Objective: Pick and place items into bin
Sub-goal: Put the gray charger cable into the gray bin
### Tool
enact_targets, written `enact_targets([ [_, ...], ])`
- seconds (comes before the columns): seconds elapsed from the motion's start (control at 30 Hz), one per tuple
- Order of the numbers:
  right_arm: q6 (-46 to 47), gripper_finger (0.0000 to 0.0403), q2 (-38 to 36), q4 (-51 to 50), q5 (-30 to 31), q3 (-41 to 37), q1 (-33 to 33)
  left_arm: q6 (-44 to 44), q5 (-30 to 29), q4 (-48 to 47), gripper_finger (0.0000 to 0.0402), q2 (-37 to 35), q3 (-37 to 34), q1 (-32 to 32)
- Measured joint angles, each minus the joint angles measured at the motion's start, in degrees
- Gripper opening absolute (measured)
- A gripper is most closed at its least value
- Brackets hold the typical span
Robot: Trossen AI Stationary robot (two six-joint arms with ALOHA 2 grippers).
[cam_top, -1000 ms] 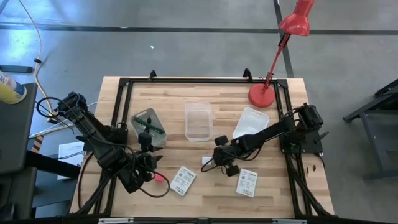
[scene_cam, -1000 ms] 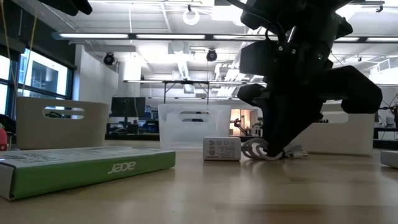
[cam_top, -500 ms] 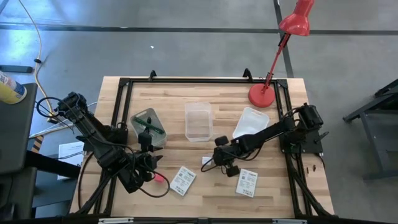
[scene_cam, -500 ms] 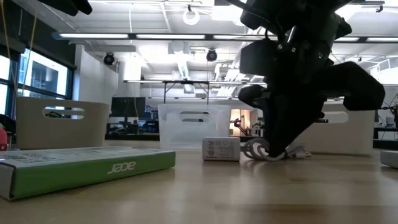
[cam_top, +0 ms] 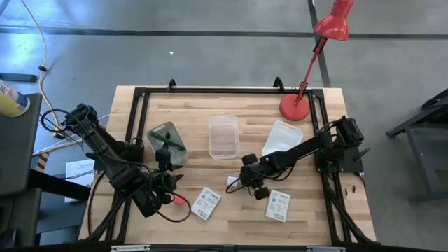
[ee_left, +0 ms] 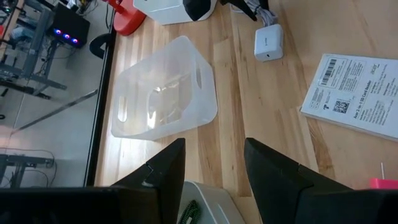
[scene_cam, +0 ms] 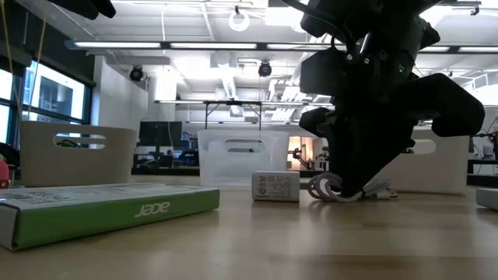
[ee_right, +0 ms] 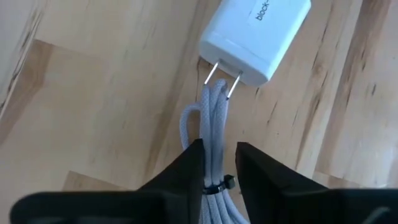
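Although set down on the table (cam_top: 308,217) just right of centre, cannot tell whether right gripper (cam_top: 246,183) (ee_right: 217,146) (scene_cam: 354,187) clamps or merely straddles the bundled white cable (ee_right: 214,118) (scene_cam: 327,188). Sits astride that bundle, tied with a small dark band, near the prongs of a white charger block (ee_right: 255,37) (cam_top: 233,181) (scene_cam: 276,187). Not touching the block's prongs, by the wrist view.

Left gripper (cam_top: 168,189) (ee_left: 214,162) at the near left, released, nothing between its prongs. Just beside it, toward the near edge, a pink cube (cam_top: 180,201) (ee_left: 382,183) on the wood.

Two flat white printed packets (cam_top: 206,203) (cam_top: 278,205) lying near the front, either side of the right gripper, apart from each other.

Farther back, in a row: a greenish bin (cam_top: 155,133) holding a green stick (cam_top: 171,143), a clear bin (cam_top: 224,136) (ee_left: 165,87), a white bin (cam_top: 282,138). Beyond those, at the far right, a red lamp (cam_top: 297,105).
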Motion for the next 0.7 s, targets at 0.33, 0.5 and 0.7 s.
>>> enact_targets([
  [0.33, -0.13, 0.0037, 0.04, 0.92, -1.44, -0.02, 0.02, 0.0, -0.13, 0.0, 0.0152, 0.0, 0.0, 0.0],
  [0.5, -0.23, 0.0015, 0.04, 1.01, -1.9, -0.02, 0.02, 0.0, -0.13, 0.0, 0.0152, 0.0, 0.0, 0.0],
  [0.7, 0.05, 0.0037, 0.04, 0.98, -1.99, -0.02, 0.02, 0.0, -0.13, -0.13, 0.0152, 0.0, 0.0, 0.0],
])
